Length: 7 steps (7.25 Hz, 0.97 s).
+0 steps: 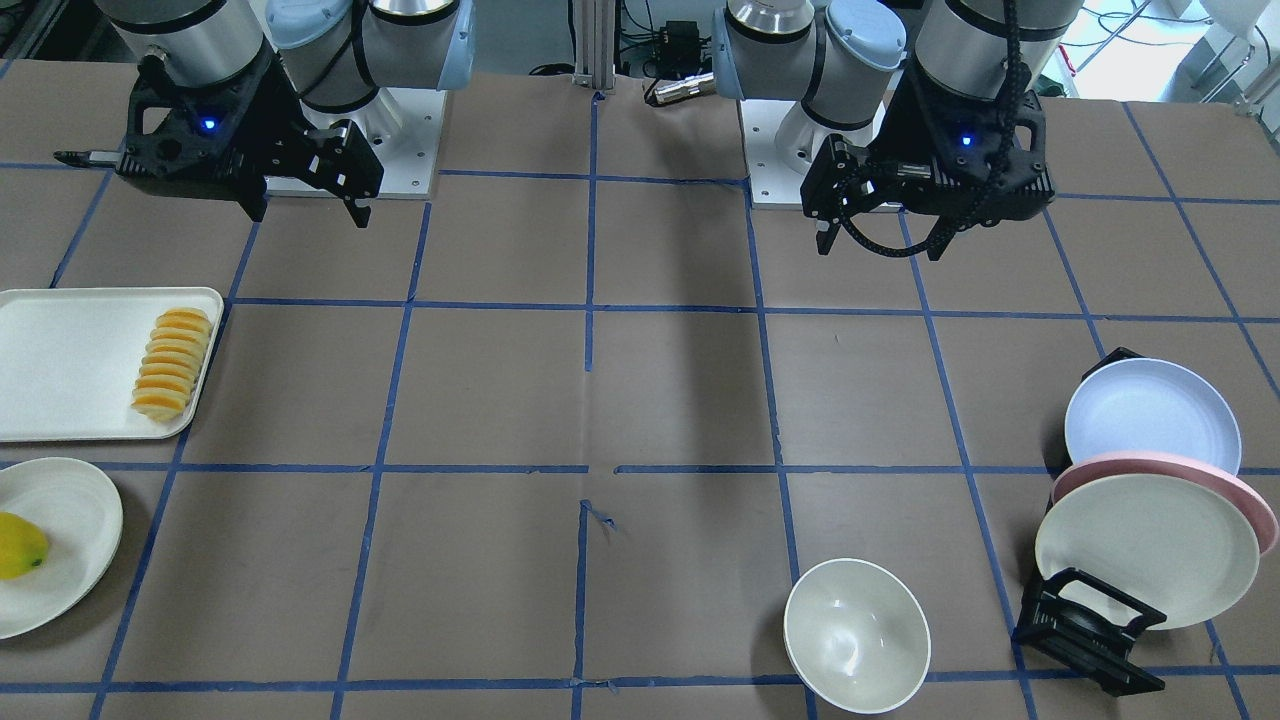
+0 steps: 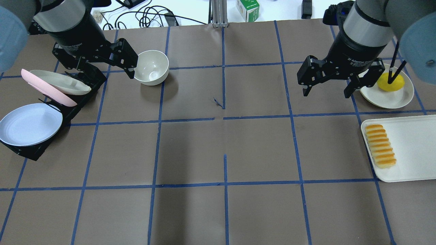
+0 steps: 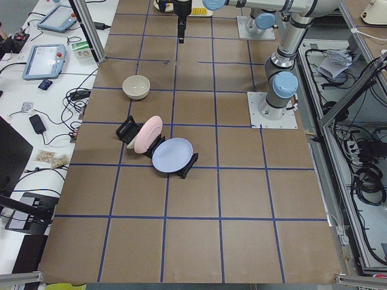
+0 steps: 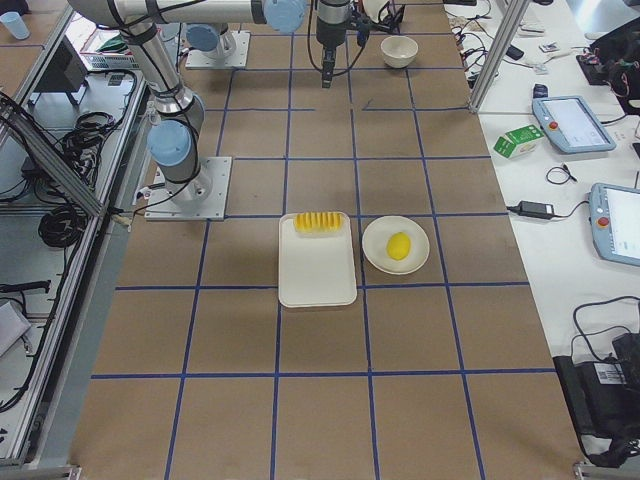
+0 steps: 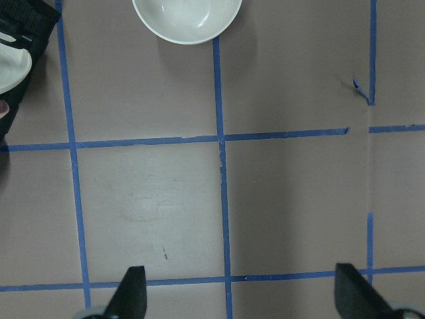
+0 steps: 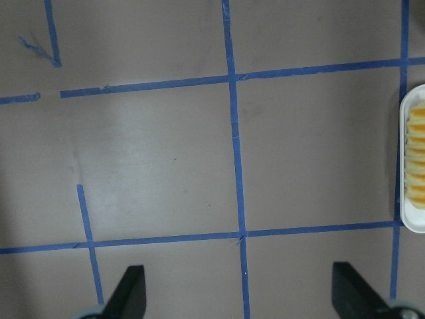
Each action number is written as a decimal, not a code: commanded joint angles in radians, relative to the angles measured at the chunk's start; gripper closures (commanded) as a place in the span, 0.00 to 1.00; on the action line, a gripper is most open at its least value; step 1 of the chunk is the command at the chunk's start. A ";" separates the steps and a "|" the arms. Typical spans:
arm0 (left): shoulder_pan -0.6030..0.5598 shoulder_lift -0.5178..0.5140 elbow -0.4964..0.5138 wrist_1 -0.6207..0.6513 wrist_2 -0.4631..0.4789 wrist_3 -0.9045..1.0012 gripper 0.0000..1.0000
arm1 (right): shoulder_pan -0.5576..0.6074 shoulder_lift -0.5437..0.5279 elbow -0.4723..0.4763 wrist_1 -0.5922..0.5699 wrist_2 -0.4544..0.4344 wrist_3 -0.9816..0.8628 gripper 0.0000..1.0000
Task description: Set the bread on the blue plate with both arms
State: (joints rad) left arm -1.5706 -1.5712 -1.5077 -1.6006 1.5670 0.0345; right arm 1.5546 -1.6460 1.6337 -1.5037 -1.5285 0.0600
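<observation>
The bread [image 1: 172, 362] is a row of orange-topped slices at the edge of a white tray [image 1: 60, 370]; it also shows in the overhead view [image 2: 380, 145] and at the right edge of the right wrist view [image 6: 416, 156]. The blue plate [image 1: 1150, 412] leans in a black rack [image 1: 1085, 625] and shows in the overhead view [image 2: 30, 124] too. My left gripper [image 2: 107, 73] is open and empty, high above the table near the rack. My right gripper [image 2: 326, 94] is open and empty, high above the table, well short of the tray.
A pink plate [image 2: 58, 97] and a cream plate [image 2: 61, 81] stand in the same rack behind the blue one. A cream bowl [image 2: 151, 67] sits by the left gripper. A yellow mango-like fruit [image 2: 391, 82] lies on a cream plate beside the tray.
</observation>
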 commanded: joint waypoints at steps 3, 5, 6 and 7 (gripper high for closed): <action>0.067 0.008 0.015 0.002 -0.002 0.011 0.00 | -0.001 -0.002 0.002 0.011 0.002 0.000 0.00; 0.304 0.042 0.018 -0.010 0.016 0.013 0.00 | 0.002 0.000 0.002 0.011 0.007 0.010 0.00; 0.390 0.039 0.014 0.002 0.066 0.015 0.00 | 0.004 0.000 0.002 0.014 0.005 0.015 0.00; 0.514 0.019 -0.008 0.002 0.079 0.016 0.00 | -0.001 0.002 0.003 0.014 0.001 0.011 0.00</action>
State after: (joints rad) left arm -1.1939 -1.5393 -1.4976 -1.6013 1.6191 0.0490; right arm 1.5564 -1.6457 1.6358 -1.4903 -1.5240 0.0713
